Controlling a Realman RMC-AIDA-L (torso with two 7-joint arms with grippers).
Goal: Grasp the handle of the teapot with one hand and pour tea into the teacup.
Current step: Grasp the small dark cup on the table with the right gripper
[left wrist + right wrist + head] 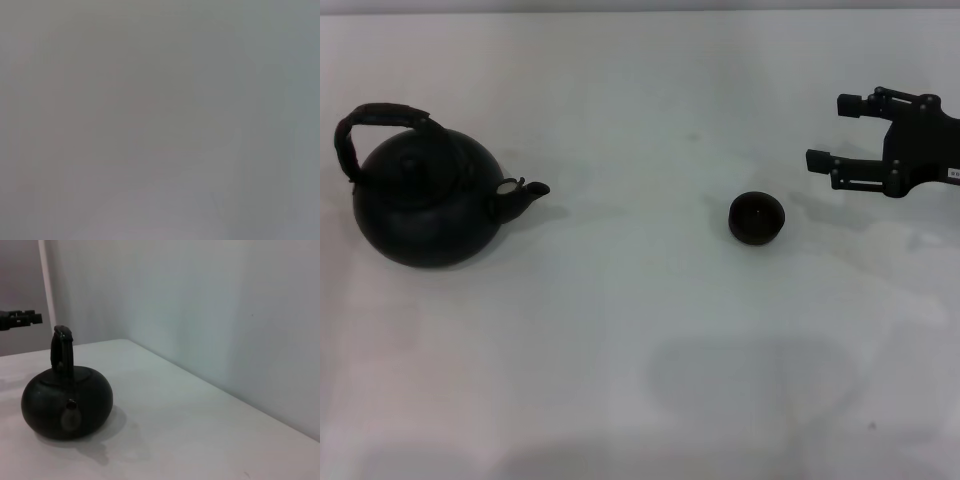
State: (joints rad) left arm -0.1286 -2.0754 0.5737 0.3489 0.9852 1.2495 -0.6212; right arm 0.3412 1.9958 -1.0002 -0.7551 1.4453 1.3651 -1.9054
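Note:
The black teapot (pixel 425 205) stands at the left of the white table, its spout (pixel 530 190) pointing right toward the teacup. Its arched handle (pixel 380 125) rises over the top. The tiny black teacup (pixel 756 218) stands right of centre. My right gripper (pixel 828 132) is open and empty, hovering just right of the teacup and a little farther back. The right wrist view shows the teapot (pixel 67 407) and handle (pixel 62 352) spout-on; the cup is out of that view. A dark gripper-like part (pixel 19 319), seemingly my left gripper, shows beyond the pot. The left wrist view is blank grey.
The white table (pixel 640 380) runs to a pale wall (pixel 210 315) at the back. A white vertical strip (pixel 46 285) stands at the wall corner.

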